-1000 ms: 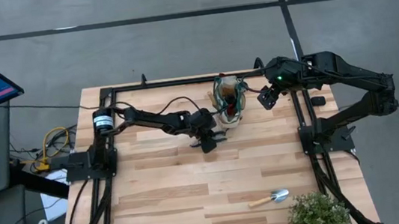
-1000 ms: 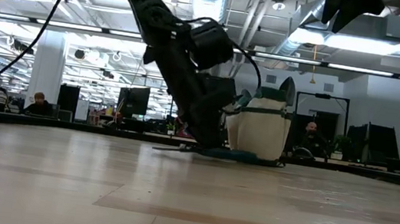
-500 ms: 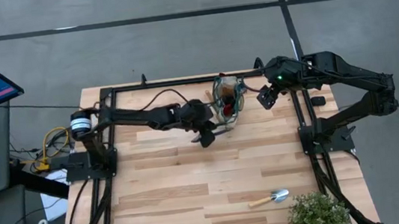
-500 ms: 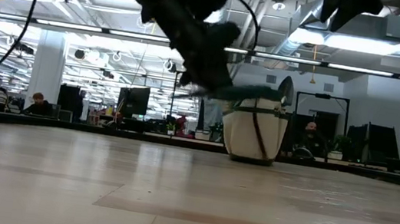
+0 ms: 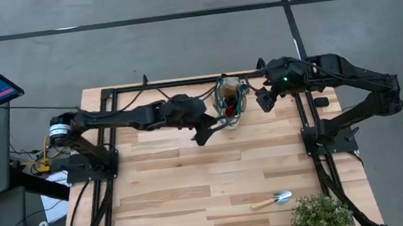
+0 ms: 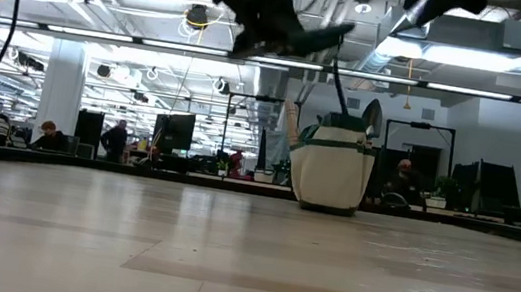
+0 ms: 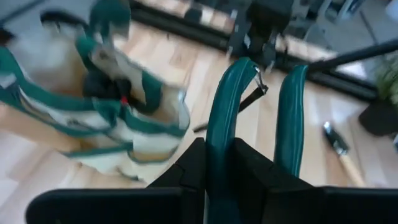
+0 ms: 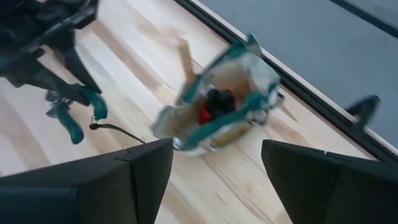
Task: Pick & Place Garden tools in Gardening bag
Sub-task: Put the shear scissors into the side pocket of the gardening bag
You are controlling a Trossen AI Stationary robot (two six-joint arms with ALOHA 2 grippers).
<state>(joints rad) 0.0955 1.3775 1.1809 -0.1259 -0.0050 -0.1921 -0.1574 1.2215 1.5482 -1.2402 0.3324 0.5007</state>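
Note:
My left gripper (image 5: 204, 132) is shut on the teal-handled pruning shears (image 5: 222, 124) and holds them high above the table, just left of the gardening bag (image 5: 232, 98). In the low view the shears (image 6: 307, 38) show above the top of the bag (image 6: 333, 166). The beige, green-trimmed bag stands upright on its base, with a red-and-black glove (image 8: 214, 102) inside and a wooden handle (image 8: 185, 59) sticking out. My right gripper (image 8: 214, 180) hovers open to the right of the bag. A trowel (image 5: 272, 199) lies flat near the front edge. My left gripper pinches one teal handle (image 7: 219, 146) of the shears between its two fingers. The fingers lie along that handle, whose free end points away from the gripper. The second handle (image 7: 290, 118) stands free beside it. The shears are lifted clear of the table, about level; the gripper hides the blades.
A leafy potted plant (image 5: 321, 216) stands at the front right corner, next to the trowel. A black frame rail (image 5: 183, 82) runs along the table's far edge behind the bag. Bare wood (image 5: 164, 186) stretches across the table's middle and front left.
My left gripper has risen from the table beside the foot of the bag, tipping from steeply downward toward level and drawing a little toward the far edge. The shears have come up with it, from lying on the table to hanging clear above the bag's height.

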